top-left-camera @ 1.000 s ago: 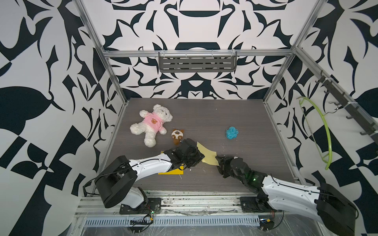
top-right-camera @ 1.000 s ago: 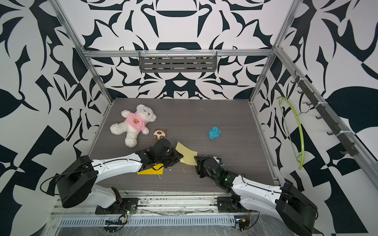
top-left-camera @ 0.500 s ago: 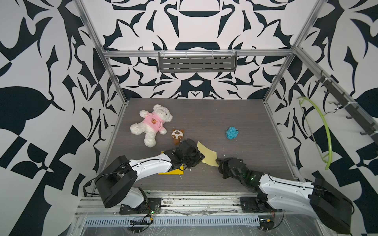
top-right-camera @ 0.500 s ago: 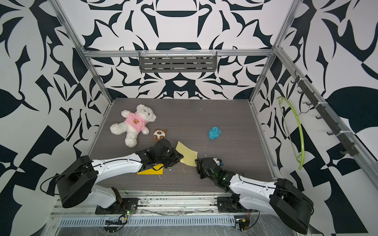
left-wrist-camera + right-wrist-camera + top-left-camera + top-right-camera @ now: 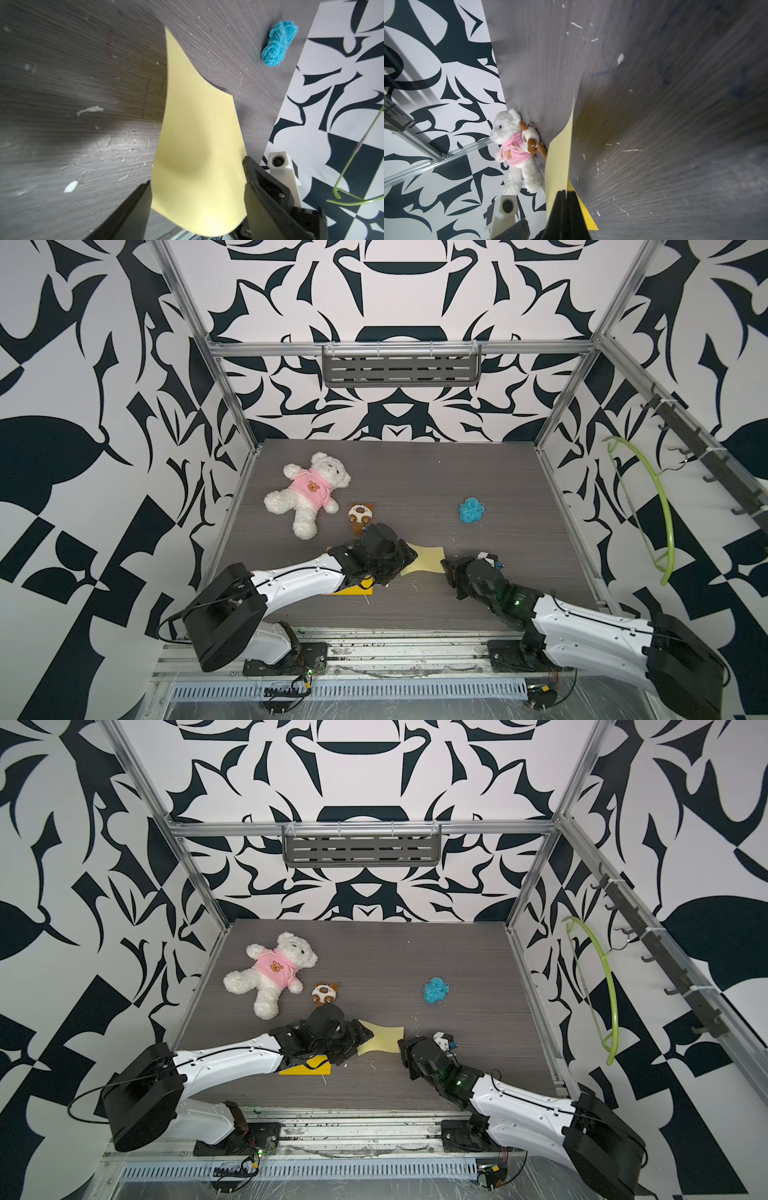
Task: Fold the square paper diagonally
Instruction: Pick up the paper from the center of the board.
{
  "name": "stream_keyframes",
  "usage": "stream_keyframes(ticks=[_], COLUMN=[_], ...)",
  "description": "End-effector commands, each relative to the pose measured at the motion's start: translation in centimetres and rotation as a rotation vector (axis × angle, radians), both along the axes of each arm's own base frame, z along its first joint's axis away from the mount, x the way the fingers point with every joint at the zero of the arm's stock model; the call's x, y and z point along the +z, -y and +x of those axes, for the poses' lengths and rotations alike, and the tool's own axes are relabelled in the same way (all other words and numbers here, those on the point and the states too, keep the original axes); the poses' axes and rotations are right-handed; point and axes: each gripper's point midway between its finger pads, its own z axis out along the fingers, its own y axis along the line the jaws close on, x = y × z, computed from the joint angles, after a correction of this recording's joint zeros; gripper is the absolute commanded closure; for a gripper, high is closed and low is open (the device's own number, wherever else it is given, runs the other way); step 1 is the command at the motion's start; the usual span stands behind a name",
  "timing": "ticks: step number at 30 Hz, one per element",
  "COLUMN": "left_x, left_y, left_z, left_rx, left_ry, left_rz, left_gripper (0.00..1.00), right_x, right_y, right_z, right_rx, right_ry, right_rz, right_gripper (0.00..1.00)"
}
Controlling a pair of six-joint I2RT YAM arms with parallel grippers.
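A bright yellow sheet lies flat near the table's front. The square paper is pale yellow, lifted and curled, seen in both top views (image 5: pixel 382 1038). My left gripper (image 5: pixel 404 559) sits at the paper's left end. In the left wrist view its jaws (image 5: pixel 197 187) stand open, with the pale paper (image 5: pixel 197 135) rising between the two fingers. My right gripper (image 5: pixel 448 566) is at the paper's right corner. In the right wrist view it (image 5: pixel 566 192) is shut on the paper's edge (image 5: pixel 559 162).
A white teddy bear in a pink shirt (image 5: pixel 311 493) and a small brown toy (image 5: pixel 360 515) lie behind the left gripper. A blue yarn ball (image 5: pixel 471 510) lies behind the right gripper. A green hanger (image 5: pixel 660 506) hangs on the right wall.
My right gripper has shut on the paper's corner. My left gripper has opened and let go of the paper. The paper stays raised.
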Motion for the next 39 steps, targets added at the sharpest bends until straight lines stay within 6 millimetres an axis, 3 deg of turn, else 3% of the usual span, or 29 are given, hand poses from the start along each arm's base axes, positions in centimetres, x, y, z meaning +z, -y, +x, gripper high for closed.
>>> stream_keyframes(ticks=[1,5,11,18,21,23,27,32,39], left_x=[-0.1,-0.6,0.1,1.1,3.0,4.1,6.0,8.6,12.7], left_y=[-2.3,-3.5,-3.4,-3.3,-3.6,-4.3,-4.3,-5.0,-2.7], left_z=[-0.1,0.7,2.1,3.5,4.2,4.4,4.0,3.8,1.8], left_rx=[0.001,0.034,0.04,0.052,0.004,-0.053,-0.191,-0.241,-0.401], left_ry=[0.044,0.017,0.046,0.096,0.199,0.287,0.464,0.678,0.916], left_rz=[0.09,0.038,-0.075,-0.172,-0.177,-0.089,-0.032,-0.021,-0.217], left_gripper=[0.16,0.1,0.08,0.06,0.06,0.06,0.03,0.03,0.03], right_x=[2.6,4.4,7.9,12.0,15.4,17.1,20.4,24.2,28.3], right_y=[0.1,-0.4,-2.3,-3.3,-4.1,-4.2,-3.7,-3.3,-3.6], right_z=[1.1,2.3,4.6,5.5,4.7,4.1,3.3,2.3,-0.1], right_rx=[0.074,0.219,0.445,0.615,0.764,0.85,0.96,1.043,1.112], right_ry=[0.1,0.13,0.258,0.385,0.479,0.512,0.589,0.655,0.78], right_rz=[-0.121,-0.184,-0.181,-0.151,-0.235,-0.298,-0.426,-0.506,-0.46], right_gripper=[1.0,1.0,1.0,1.0,1.0,1.0,1.0,1.0,1.0])
